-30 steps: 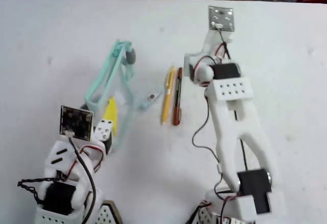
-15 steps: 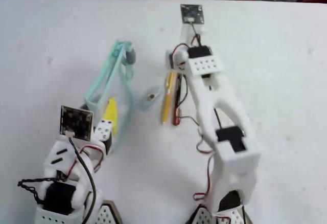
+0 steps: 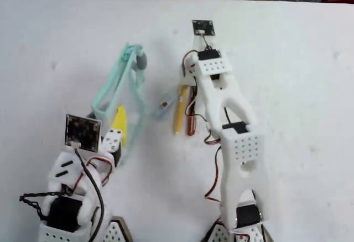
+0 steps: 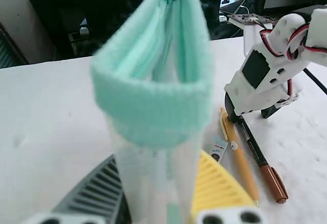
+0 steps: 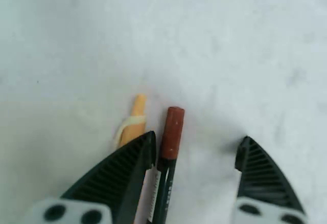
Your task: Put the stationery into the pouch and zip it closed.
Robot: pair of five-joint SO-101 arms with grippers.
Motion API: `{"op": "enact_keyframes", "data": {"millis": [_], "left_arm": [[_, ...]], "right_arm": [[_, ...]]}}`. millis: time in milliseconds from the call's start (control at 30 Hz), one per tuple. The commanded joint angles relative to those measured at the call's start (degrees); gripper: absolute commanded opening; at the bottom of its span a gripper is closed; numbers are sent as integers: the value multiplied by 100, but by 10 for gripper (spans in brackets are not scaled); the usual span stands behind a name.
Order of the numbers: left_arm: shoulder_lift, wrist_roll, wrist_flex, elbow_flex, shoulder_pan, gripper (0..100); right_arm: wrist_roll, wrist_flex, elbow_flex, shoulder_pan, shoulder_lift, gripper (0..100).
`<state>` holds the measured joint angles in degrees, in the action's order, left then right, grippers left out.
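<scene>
Yellow pen and brown pen lie mid-bench near the pouch, gripped by the left claw. Right claw has swung over them, wide open astride the brown pen; pickup looks imminent.

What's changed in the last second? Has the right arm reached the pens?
The right arm swung sideways toward the pouch side and is now over the two pens. The right gripper is open, with the brown pen between its jaws and the yellow pen beside one jaw. Nothing is gripped yet. The left gripper kept holding the pouch. Pens and pouch haven't moved.
</scene>
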<state>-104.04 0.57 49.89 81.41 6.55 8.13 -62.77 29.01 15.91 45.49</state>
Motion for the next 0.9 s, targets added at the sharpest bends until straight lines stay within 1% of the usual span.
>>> {"op": "enact_keyframes", "data": {"millis": [0, 200, 333, 867], "left_arm": [[-40, -70, -158, -35, -40, 78], [-40, -70, -158, -35, -40, 78], [-40, -70, -158, -35, -40, 78], [-40, -70, -141, -26, -40, 79]], "right_arm": [[26, -189, 457, -40, 84, 146], [18, -303, 589, -75, 207, 16], [44, -312, 571, -189, 207, 16], [53, -541, 589, -189, 171, 17]]}}
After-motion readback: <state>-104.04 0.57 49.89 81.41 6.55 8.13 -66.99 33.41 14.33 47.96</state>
